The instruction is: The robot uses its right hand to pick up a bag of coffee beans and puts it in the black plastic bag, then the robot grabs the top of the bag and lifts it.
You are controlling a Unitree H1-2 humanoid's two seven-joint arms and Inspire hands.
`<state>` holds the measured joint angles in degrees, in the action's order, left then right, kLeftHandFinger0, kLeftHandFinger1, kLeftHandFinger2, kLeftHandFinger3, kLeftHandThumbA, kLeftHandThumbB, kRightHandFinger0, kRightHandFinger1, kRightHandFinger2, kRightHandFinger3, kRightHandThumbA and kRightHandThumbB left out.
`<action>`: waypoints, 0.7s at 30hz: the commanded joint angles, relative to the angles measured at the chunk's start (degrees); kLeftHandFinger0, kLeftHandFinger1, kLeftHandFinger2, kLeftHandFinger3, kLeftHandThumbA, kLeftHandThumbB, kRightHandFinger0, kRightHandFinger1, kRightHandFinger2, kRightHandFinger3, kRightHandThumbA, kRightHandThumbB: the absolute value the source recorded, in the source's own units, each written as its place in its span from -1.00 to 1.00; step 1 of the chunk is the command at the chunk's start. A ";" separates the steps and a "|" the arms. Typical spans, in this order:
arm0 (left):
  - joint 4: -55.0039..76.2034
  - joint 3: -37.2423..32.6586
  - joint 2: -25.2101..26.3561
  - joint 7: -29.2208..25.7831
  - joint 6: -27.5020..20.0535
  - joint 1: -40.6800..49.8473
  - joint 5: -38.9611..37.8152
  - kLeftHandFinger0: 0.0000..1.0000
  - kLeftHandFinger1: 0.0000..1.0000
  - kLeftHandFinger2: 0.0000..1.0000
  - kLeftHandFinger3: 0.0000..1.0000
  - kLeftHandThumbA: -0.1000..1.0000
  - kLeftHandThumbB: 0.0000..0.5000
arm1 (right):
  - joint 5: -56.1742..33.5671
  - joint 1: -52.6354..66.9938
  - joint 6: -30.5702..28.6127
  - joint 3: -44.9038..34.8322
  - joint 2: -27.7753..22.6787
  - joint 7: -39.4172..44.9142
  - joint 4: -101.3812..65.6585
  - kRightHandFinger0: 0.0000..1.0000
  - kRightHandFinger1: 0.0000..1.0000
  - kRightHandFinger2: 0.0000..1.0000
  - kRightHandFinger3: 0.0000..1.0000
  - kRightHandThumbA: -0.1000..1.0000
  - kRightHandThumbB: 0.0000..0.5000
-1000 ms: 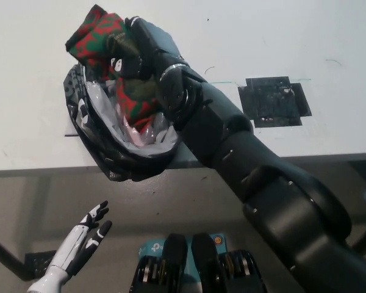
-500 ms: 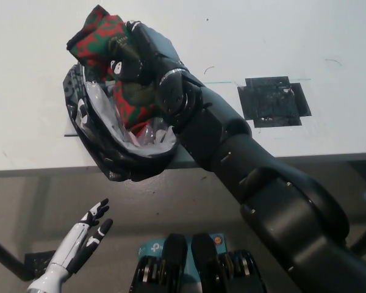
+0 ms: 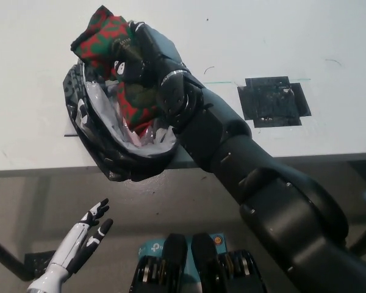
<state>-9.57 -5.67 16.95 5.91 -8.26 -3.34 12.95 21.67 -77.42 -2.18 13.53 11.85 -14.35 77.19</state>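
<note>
The coffee bean bag, red and green patterned, stands upright with its lower end inside the open mouth of the black plastic bag. My black right hand is shut on the coffee bag's right side, just above the plastic bag's opening. The plastic bag sits on the white table at its front edge and shows a shiny pale lining. My white left hand rests low at the lower left, below the table edge, fingers apart and holding nothing.
A black square patch lies flat on the table to the right of my arm. The table's front edge runs across the middle of the picture, with grey floor below it.
The coffee bag and my right hand have shifted slightly to the right and a little lower into the plastic bag. The left hand has not moved.
</note>
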 commanded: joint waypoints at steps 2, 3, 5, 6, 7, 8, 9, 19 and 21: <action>1.60 0.39 1.19 1.23 -0.14 -1.15 -0.83 1.00 1.00 1.00 1.00 1.00 0.07 | -0.07 -2.82 -1.82 0.87 2.02 -2.32 -0.48 -1.00 -0.35 0.57 0.54 -1.00 -0.20; 1.56 0.28 1.30 1.37 0.05 -1.32 -0.69 1.00 1.00 1.00 1.00 1.00 0.07 | 0.29 -2.33 -2.27 1.31 2.52 -3.11 -0.42 -0.98 -0.31 0.64 0.77 -1.00 -0.22; 1.45 0.19 1.35 1.42 -0.11 -1.50 -0.62 1.00 1.00 1.00 1.00 1.00 0.07 | 0.32 -1.90 -2.57 1.58 3.02 -3.72 -0.33 -1.00 -0.33 0.56 0.64 -1.00 -0.20; 1.48 0.18 1.38 1.41 -0.08 -1.54 -0.55 1.00 1.00 1.00 1.00 1.00 0.09 | 0.03 -1.68 -2.23 1.56 3.41 -3.23 -0.15 -0.99 -0.33 0.51 0.57 -1.00 -0.23; 1.52 0.13 1.38 1.24 -0.01 -1.63 -0.10 1.00 1.00 1.00 1.00 1.00 0.10 | -0.04 -1.59 -1.85 1.71 3.65 -2.81 -0.05 -1.00 -0.37 0.44 0.46 -1.00 -0.24; 1.74 0.09 1.37 1.27 0.11 -1.58 0.04 1.00 1.00 1.00 1.00 1.00 0.07 | 0.03 -1.50 -1.66 1.84 3.77 -2.73 -0.04 -1.00 -0.42 0.37 0.36 -1.00 -0.22; 1.98 0.09 1.35 1.33 0.17 -1.49 0.06 1.00 1.00 1.00 1.00 1.00 0.07 | 0.14 -1.33 -1.51 2.04 3.95 -2.68 -0.01 -1.00 -0.42 0.37 0.36 -1.00 -0.21; 2.13 0.03 1.43 1.48 0.44 -1.94 0.23 1.00 1.00 1.00 1.00 1.00 0.12 | 0.01 -1.75 2.09 3.08 4.32 0.44 0.54 -0.89 -0.29 0.43 0.86 -0.78 -0.59; 2.21 0.05 1.41 1.57 0.37 -1.92 0.14 1.00 1.00 1.00 1.00 1.00 0.12 | -0.07 -1.89 2.92 3.14 4.24 1.16 0.56 -0.39 0.17 0.75 1.00 -0.49 -0.60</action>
<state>-9.32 -5.66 16.95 6.57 -7.86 -4.32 12.97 21.70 -75.06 -0.83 16.17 15.46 -14.44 78.48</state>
